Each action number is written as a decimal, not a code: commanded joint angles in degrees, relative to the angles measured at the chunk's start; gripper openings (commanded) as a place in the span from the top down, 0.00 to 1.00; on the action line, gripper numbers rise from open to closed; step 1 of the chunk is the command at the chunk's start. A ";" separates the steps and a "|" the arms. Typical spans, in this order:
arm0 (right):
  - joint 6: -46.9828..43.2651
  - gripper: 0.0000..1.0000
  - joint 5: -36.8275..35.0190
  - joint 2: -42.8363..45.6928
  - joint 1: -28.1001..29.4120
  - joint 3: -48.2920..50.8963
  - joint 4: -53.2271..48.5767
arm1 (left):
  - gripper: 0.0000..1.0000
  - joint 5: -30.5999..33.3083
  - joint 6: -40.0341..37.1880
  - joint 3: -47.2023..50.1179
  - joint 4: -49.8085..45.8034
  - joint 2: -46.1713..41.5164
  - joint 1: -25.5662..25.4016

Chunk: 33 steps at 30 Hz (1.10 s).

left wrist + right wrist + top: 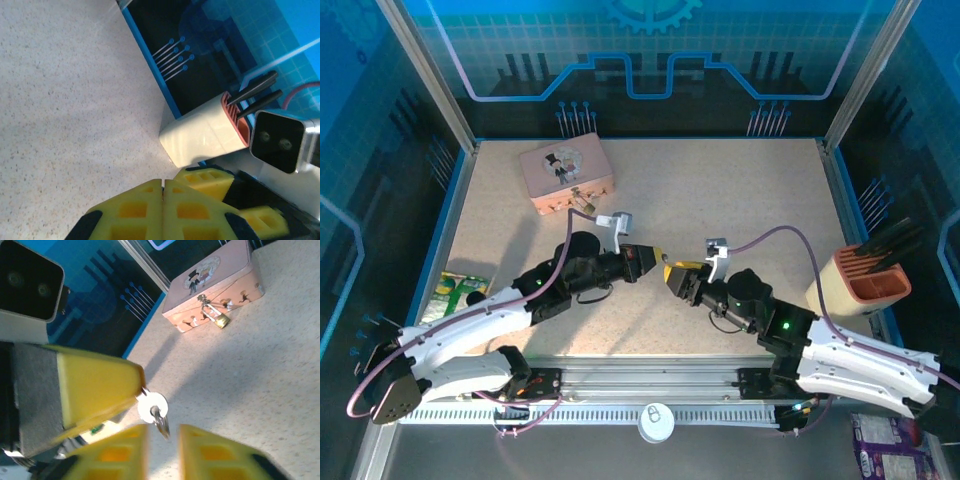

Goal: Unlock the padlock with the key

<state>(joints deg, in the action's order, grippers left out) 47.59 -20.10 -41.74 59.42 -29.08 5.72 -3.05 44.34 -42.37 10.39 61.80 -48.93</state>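
Observation:
The small brass padlock (582, 200) (222, 321) hangs on the front clasp of the pink tin (565, 172) (215, 280) at the back left. At mid table my left gripper (655, 253) (163, 192) is shut on the key (152, 406). The key's round silver head and a small ring stick out past the yellow fingertips (127, 385); its blade is hidden between them. My right gripper (672, 270) (164, 442) faces the left one tip to tip and is open. The key's ring hangs just above the gap between its fingers without touching them.
A beige holder (865, 280) (200, 137) with black tools stands at the right edge. A green packet (460, 292) lies at the left edge. A white disc (656, 420) sits on the front rail, and a purple packet (885, 445) lies at the front right.

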 commanded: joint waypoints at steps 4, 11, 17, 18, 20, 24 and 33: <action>2.20 0.47 2.81 7.98 -3.91 8.56 12.59 | 1.00 0.90 -2.50 3.02 7.83 -0.44 -0.16; 6.04 0.47 17.46 6.09 -9.59 11.11 23.99 | 1.00 -5.09 -2.43 2.38 11.89 1.61 -0.60; 11.42 0.53 27.90 1.66 -15.38 13.08 35.61 | 1.00 -6.19 -3.03 0.91 10.68 1.72 -1.35; 12.16 0.54 29.15 1.04 -16.10 13.08 36.40 | 1.00 -6.24 -3.02 0.94 10.45 1.60 -1.35; 12.78 0.56 30.57 0.20 -16.81 12.83 37.06 | 1.00 -6.18 -3.01 0.91 10.35 1.34 -1.35; 12.70 0.60 31.43 -1.27 -16.79 12.37 36.89 | 1.00 -6.66 -2.77 0.92 10.43 1.23 -1.43; 12.45 0.68 32.40 -2.00 -16.79 12.11 35.78 | 1.00 -5.98 -2.28 0.20 9.66 0.18 -1.44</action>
<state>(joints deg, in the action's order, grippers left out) 60.01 10.83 -44.27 43.05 -16.73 39.51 -8.69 43.00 -40.03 19.42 63.35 -50.06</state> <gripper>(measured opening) 0.321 0.053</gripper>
